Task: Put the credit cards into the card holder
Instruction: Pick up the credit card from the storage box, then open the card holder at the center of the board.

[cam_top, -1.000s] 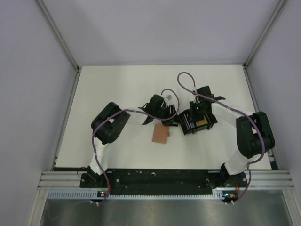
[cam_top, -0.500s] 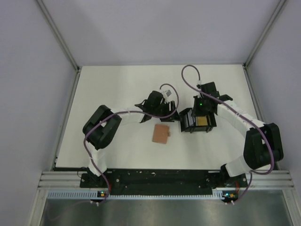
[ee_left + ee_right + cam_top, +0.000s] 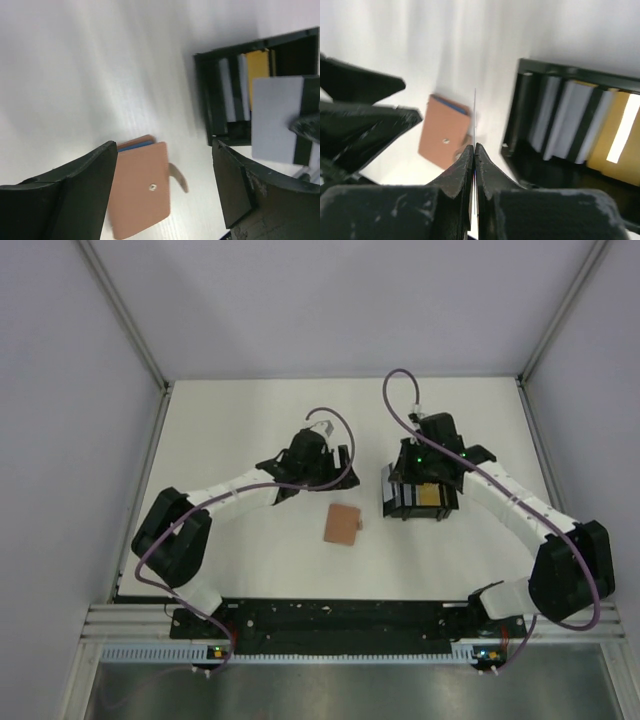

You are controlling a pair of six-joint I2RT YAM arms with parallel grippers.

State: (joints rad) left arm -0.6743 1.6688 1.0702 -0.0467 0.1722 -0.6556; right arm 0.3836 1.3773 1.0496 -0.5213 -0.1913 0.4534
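Note:
The tan-brown card holder (image 3: 343, 525) lies flat on the table, with a blue edge showing at its top in the left wrist view (image 3: 140, 192). My left gripper (image 3: 165, 165) is open and empty, hovering above the holder. My right gripper (image 3: 474, 147) is shut on a light blue card (image 3: 275, 120), which shows edge-on in the right wrist view (image 3: 474, 107) and is held above the black tray (image 3: 395, 495). A yellow-orange card (image 3: 430, 497) stands in the tray. In the top view the left gripper (image 3: 325, 468) is to the upper left of the holder and the right gripper (image 3: 422, 472) is over the tray.
The black tray (image 3: 520, 125) has several upright slots holding pale cards (image 3: 545, 120) beside the yellow one (image 3: 615, 135). The left gripper's fingers (image 3: 365, 125) show at the left of the right wrist view. The enclosure's walls stand on both sides.
My left gripper has drawn back to the left, away from the tray. My right gripper has risen higher above the tray, holding the light blue card.

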